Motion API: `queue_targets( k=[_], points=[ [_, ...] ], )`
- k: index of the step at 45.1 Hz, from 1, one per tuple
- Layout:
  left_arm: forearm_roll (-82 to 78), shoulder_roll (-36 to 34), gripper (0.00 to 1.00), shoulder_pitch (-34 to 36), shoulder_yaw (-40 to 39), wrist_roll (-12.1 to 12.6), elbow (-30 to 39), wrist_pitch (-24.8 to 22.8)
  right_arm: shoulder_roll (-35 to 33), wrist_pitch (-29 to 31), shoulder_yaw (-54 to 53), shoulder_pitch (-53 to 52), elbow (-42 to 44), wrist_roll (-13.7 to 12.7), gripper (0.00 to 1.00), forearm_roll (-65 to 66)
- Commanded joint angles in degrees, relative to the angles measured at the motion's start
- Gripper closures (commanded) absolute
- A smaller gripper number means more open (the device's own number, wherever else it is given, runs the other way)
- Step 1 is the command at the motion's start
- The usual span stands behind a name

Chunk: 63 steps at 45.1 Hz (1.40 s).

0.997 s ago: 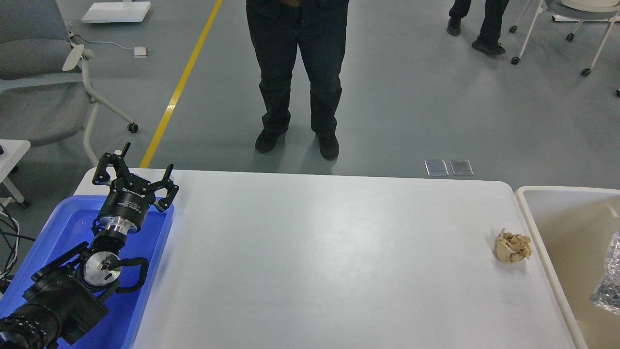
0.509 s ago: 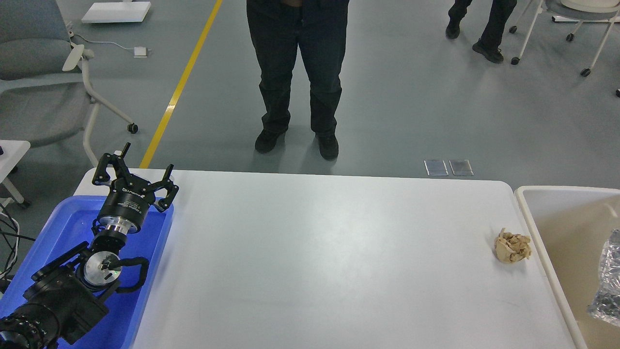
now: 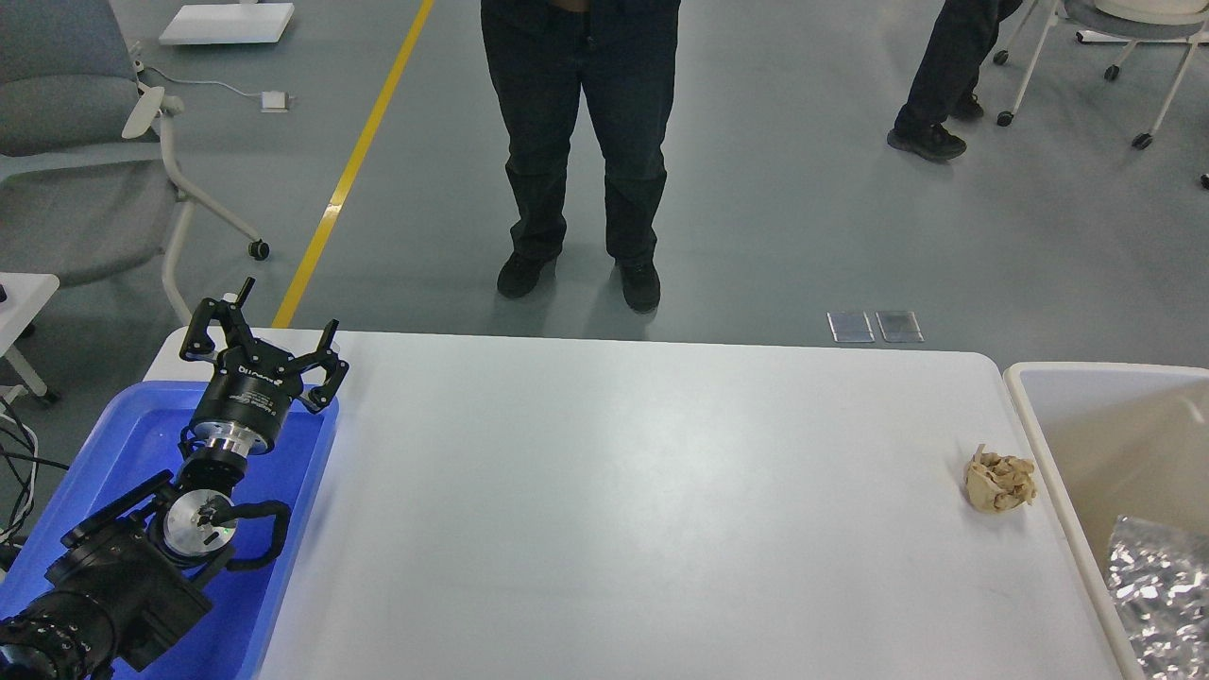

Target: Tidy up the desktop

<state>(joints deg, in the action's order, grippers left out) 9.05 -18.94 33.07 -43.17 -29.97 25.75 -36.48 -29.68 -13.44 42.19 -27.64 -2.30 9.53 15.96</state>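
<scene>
Since the earlier frames the crinkled silver foil (image 3: 1164, 604) has dropped lower inside the off-white bin (image 3: 1028, 408) and now shows at the lower right edge of the view, and the second person (image 3: 947, 80) in the background has stepped to a different spot on the floor; the left arm has not shifted. The left gripper (image 3: 263, 341) is raised over the far end of the blue tray (image 3: 295, 529), with both fingers spread wide apart and nothing held between them. The right gripper does not appear in the head view. The blue tray sits at the left edge of the desktop (image 3: 623, 510), which spans the middle of the view as a broad white surface. A crumpled ball of tan paper (image 3: 999, 481) rests on the desktop near its right edge, just beside the off-white bin and well apart from the left gripper. Beyond the far edge of the desktop a person in dark trousers (image 3: 580, 142) stands facing the robot, and a yellow line (image 3: 357, 161) runs diagonally across the grey floor
</scene>
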Motion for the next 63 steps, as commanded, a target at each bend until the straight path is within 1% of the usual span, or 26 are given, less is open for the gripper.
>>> queue_targets(
  k=[1, 8, 14, 20, 25, 29, 32, 36, 42, 46, 48, 52, 57, 63],
  points=[
    [0.0, 0.04, 0.0, 0.07, -0.07, 0.0, 0.0, 0.01, -0.47, 2.81, -6.93, -0.66, 0.1, -0.04, 0.0, -0.49],
    [0.0, 0.04, 0.0, -0.02, 0.01, 0.0, 0.0, 0.01, -1.87, 4.91, -19.58, -3.82, 0.1, -0.39, 0.0, -0.58],
    [0.0, 0.04, 0.0, 0.07, -0.07, 0.0, 0.0, 0.01, -4.77, 8.6, -31.54, -7.42, -0.16, -0.65, 0.0, -0.67],
    [0.0, -0.05, 0.0, 0.07, 0.01, 0.0, 0.0, 0.01, -7.32, 11.15, -42.88, -12.78, -0.6, -2.67, 0.0, -0.93],
    [0.0, 0.04, 0.0, 0.07, 0.01, 0.0, 0.0, 0.01, -9.08, 14.4, -51.76, -17.18, -0.86, -3.55, 0.0, -4.7],
    [0.0, 0.04, 0.0, 0.07, 0.01, 0.0, 0.0, 0.01, -10.22, 18.09, -55.98, -19.64, -1.91, -3.64, 0.0, -9.1],
    [0.0, 0.04, 0.0, 0.07, 0.01, 0.0, 0.0, 0.01, -10.57, 20.73, -57.22, -20.7, -3.67, -3.64, 0.0, -12.26],
    [0.0, -0.05, 0.0, 0.07, 0.01, 0.0, 0.0, 0.01, -11.1, 22.67, -58.62, -21.84, -7.01, -3.64, 0.0, -17.18],
    [0.0, 0.04, 0.0, 0.07, 0.01, 0.0, 0.0, 0.01, -12.86, 26.18, -61.7, -23.25, -15.26, -3.56, 0.0, -24.04],
    [0.0, -0.05, 0.0, 0.07, 0.01, 0.0, 0.0, 0.01, -13.12, 28.73, -65.91, -23.25, -21.06, -3.56, 0.0, -26.68],
    [0.0, 0.04, 0.0, 0.07, 0.01, 0.0, 0.0, 0.01, -12.95, 29.61, -68.37, -23.25, -23.7, -3.56, 0.0, -27.3],
    [0.0, -0.05, 0.0, 0.07, 0.01, 0.0, 0.0, 0.01, -11.72, 29.53, -73.03, -23.43, -27.4, -3.56, 0.0, -27.48],
    [0.0, 0.04, 0.0, 0.07, 0.01, 0.0, 0.0, 0.01, -5.4, 29.18, -77.08, -24.57, -27.85, -3.64, 0.0, -27.48],
    [0.0, 0.04, 0.0, 0.07, 0.01, 0.0, 0.0, -0.08, 2.33, 29.52, -79.54, -25.01, -27.49, -3.56, 0.0, -27.39]
  ],
)
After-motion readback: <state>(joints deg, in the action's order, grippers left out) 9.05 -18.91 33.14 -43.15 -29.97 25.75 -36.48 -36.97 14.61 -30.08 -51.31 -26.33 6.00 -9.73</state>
